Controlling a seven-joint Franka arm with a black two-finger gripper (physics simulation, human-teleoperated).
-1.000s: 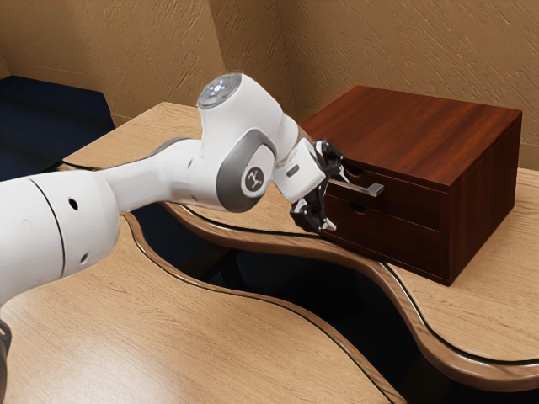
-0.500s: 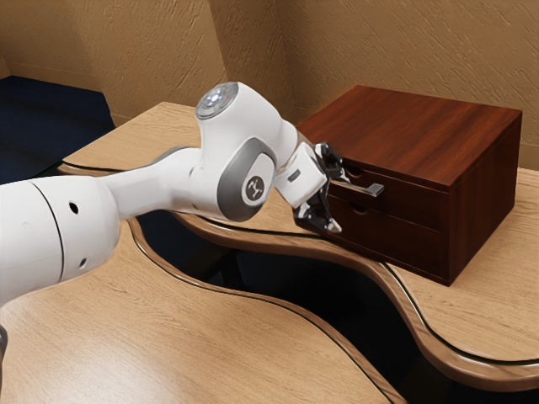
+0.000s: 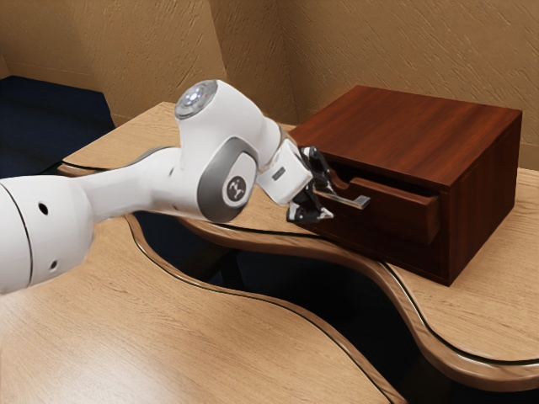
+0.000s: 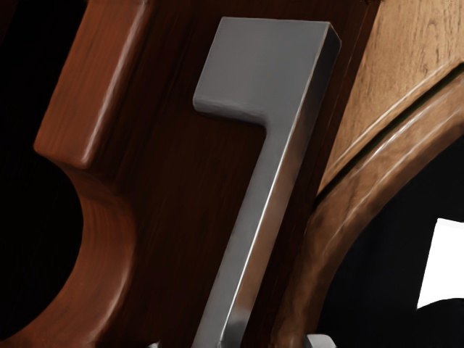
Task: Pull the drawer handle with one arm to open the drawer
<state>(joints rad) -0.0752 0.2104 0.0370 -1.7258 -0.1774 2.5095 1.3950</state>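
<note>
Curved wooden table (image 3: 168,337) — dark cabinet (image 3: 404,126), top drawer (image 3: 396,209) partly out, tool (image 3: 312,194) at its grey handle (image 3: 347,201) — grip not discernible.

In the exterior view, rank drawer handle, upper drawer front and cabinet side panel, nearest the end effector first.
1. drawer handle: right at the end effector.
2. upper drawer front: just behind it.
3. cabinet side panel: far end, at the exterior view's right.

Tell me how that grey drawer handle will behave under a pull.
The drawer handle looks like a stiff metal bar, so it probably won't flex. Its smooth grey faces may be slippery. The drawer stands partly out of the cabinet, so it likely slides freely rather than jams.
</note>
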